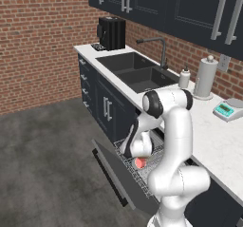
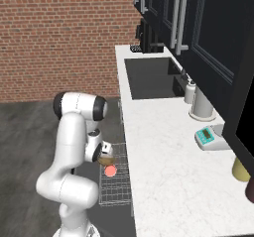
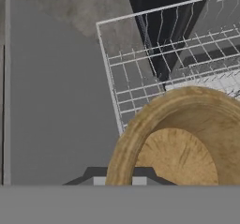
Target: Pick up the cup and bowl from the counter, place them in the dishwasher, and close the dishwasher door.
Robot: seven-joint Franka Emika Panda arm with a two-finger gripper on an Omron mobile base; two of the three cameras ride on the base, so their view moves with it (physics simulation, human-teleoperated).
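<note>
- Brown wood is what you are looking at in the hand view: the bowl point(image 3: 183, 138) is sitting right at the gripper, its rim pinched by nearly closed jaws, tilted so you are seeing into its hollow.
- You are holding the gripper point(image 2: 105, 157) over the wire rack point(image 2: 115, 184) of the dishwasher, and the bowl point(image 2: 106, 159) is hanging just above that rack.
- The cup point(image 2: 110, 171) is lying in the rack just below the bowl, showing its red-pink inside; from the left base view you are seeing it point(image 1: 140, 163) under the arm's wrist.
- The dishwasher door point(image 1: 124, 179) is lying dropped open beside the rack, its grey inner face up.
- The counter point(image 2: 163, 166) is running along the far side of the rack.
</note>
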